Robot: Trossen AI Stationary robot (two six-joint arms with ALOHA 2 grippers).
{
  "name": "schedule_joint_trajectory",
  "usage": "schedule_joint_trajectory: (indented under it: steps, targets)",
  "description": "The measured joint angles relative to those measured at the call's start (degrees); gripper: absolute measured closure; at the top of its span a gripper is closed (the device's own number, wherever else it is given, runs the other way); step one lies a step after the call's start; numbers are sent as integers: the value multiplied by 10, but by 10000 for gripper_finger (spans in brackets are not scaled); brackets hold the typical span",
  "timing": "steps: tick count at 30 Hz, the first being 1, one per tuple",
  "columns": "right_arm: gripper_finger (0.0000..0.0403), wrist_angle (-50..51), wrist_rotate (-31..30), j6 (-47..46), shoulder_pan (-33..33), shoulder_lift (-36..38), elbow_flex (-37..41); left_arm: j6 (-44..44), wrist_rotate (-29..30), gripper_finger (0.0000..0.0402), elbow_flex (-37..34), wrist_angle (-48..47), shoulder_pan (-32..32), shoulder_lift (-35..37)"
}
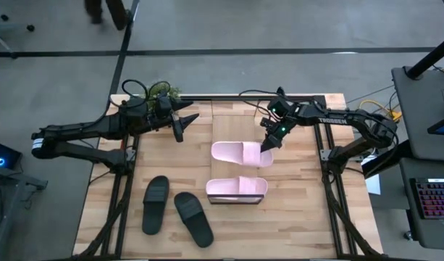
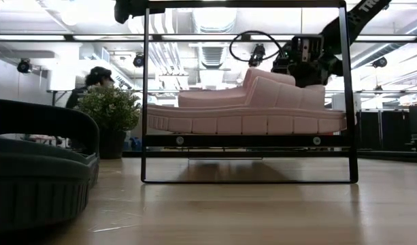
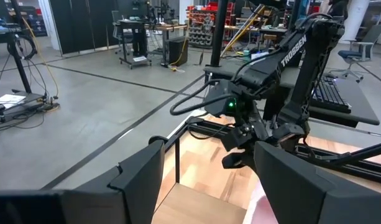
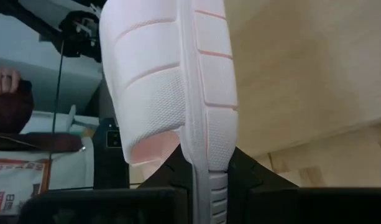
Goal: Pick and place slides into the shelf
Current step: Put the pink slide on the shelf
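High view: right arm's fingers (image 1: 266, 145) clamped on pink slide (image 1: 240, 153) over shelf (image 1: 225, 119).

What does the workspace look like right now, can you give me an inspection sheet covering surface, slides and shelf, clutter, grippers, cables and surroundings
Surface: light plank tabletop on a dark frame.
Job's things: long light-wood shelf board; two pale pink slide sandals, the nearer one lying free on the board, the farther one held at its end. Two black slide sandals lie on the tabletop.
Clutter: small green potted plant at the table's far left corner.
Grippers: right gripper shut on the farther pink slide; left gripper open, hanging above the table's far left.
Cables: black loop at the right wrist.
Surroundings: grey floor, keyboard, a person behind the plant.
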State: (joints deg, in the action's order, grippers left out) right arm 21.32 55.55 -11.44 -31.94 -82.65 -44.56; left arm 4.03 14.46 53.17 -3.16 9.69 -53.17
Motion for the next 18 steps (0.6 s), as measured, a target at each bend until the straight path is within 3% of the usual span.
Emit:
schedule_joint_trajectory:
  steps: [6,18]
  targets:
    - [367,-20,9,0,12,0,32,0,7,166,0,0,0,0]
    - [367,-163,28,-81,17,0,97,0,10,166,0,0,0,0]
